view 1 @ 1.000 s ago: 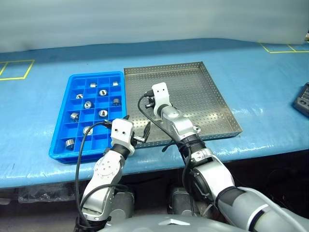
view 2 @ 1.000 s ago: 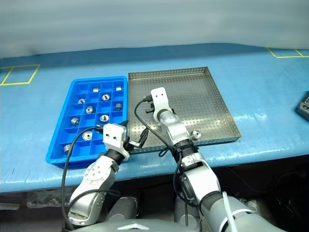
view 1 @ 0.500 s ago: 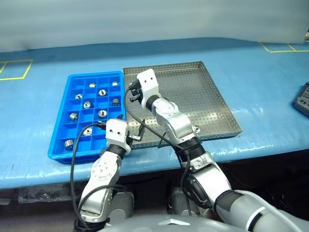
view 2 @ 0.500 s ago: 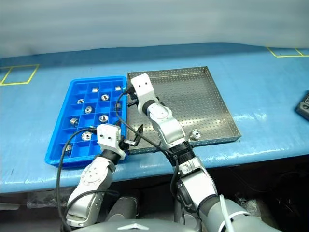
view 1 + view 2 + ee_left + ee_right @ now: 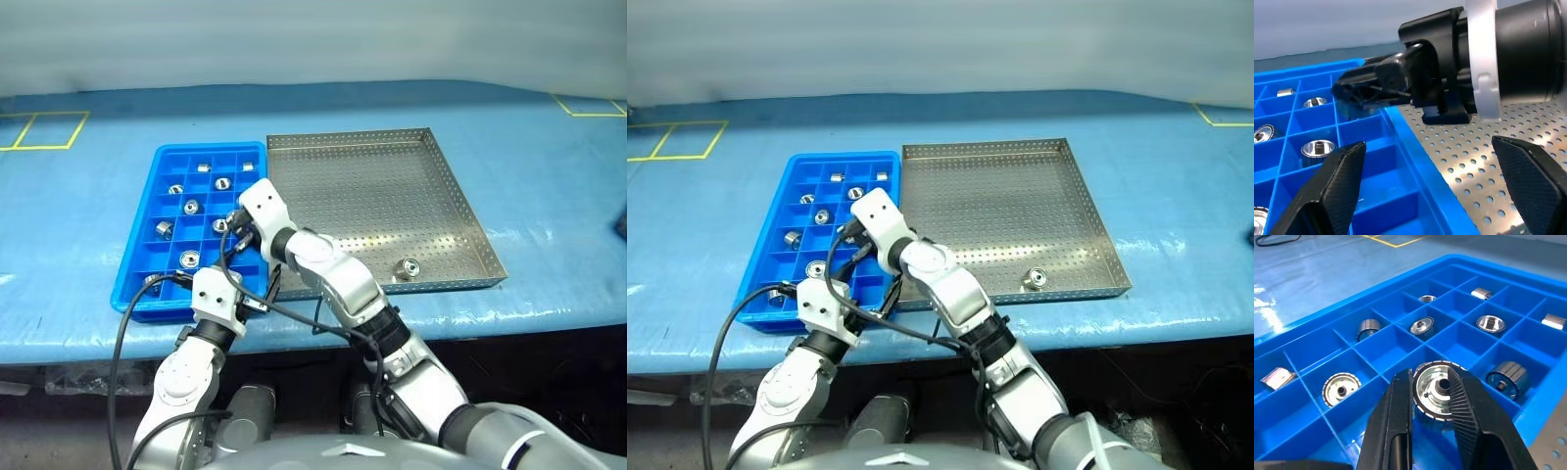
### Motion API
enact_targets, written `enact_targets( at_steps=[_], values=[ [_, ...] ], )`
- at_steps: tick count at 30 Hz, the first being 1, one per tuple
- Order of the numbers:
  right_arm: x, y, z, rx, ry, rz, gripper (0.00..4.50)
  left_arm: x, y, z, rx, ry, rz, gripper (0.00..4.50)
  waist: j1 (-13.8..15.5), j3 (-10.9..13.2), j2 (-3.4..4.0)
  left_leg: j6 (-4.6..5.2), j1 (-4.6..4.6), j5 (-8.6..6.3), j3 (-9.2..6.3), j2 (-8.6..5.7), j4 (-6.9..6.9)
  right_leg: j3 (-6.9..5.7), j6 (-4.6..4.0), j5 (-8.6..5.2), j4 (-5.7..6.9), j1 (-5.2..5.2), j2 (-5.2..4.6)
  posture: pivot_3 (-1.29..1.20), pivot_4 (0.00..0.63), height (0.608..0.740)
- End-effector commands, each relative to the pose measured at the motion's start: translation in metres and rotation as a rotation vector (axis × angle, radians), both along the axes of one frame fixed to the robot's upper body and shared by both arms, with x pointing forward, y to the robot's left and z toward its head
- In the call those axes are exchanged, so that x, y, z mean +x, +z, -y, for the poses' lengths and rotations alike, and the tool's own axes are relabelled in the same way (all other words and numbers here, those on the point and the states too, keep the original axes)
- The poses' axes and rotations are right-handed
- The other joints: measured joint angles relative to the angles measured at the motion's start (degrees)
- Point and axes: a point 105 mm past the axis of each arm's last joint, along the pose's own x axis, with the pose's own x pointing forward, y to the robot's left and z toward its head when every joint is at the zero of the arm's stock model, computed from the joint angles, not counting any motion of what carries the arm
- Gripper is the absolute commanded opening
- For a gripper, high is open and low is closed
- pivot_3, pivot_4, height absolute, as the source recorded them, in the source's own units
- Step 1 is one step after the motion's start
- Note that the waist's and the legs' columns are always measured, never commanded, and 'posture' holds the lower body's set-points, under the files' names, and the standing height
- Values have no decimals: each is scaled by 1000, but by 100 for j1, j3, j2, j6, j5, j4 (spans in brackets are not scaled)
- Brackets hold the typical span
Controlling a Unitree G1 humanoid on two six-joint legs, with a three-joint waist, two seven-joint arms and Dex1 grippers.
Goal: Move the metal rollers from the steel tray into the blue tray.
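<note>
One roller clamped in my right gripper | above blue tray for drop | left gripper spread wide, idle

Blue-covered table carried blue tray under right gripper, steel tray touching alongside, yellow tape squares beyond.

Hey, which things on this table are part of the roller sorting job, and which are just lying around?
Part of the job:
- held roller in right gripper
- last loose roller
- steel tray
- blue tray
- left gripper, open

Just lying about:
- yellow tape marks
- blue table cover
</note>
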Motion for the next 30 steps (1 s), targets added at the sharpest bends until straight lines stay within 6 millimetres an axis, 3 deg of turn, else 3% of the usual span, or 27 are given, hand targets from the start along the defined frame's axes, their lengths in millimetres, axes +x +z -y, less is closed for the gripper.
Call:
enact_targets(
  at_steps=[1, 4, 11, 15, 22, 30],
  values=[
    [-10, 8, 0, 26, 20, 4, 699, -4, 18, 7, -28, -38, 72, 4500, 24, 0, 0, 0, 1, 0, 0, 0, 0, 0, 0, 0, 0, 1, 0, 306, 150, 740],
    [-12, -3, 7, 8, 3, -33, 699, -3, 18, 8, -31, -37, 70, 4500, 55, 0, 0, -2, 0, -1, 0, 5, 1, -5, 0, 0, 0, 0, 1, 301, 150, 740],
    [-8, -7, 22, -10, -58, -49, 3068, -2, 16, 13, -36, -72, 65, 4500, 42, 0, 0, -5, -1, -3, 3, 8, -2, -5, -2, -2, -1, -3, 3, 261, 150, 740],
    [2, -1, 41, 7, -161, -21, 4387, 1, 17, 16, -35, -104, 63, 4500, 12, 0, 0, -5, -3, -3, 4, 8, 0, -5, -2, -2, -2, -3, 3, 202, 150, 740],
    [39, 16, 129, 14, -590, 44, 4475, 11, 17, 26, -29, -183, 61, 4500, -138, 0, 0, -6, -6, -3, 8, 8, 10, -5, 0, 0, -3, 0, 2, 96, 150, 740],
    [23, 21, 184, -85, -709, 21, 4475, 32, 19, 39, 7, -297, 75, 4500, -495, 0, 2, -7, -4, -4, 10, 11, 9, -4, 0, 0, -4, 2, 3, -24, 150, 740]
  ],
)
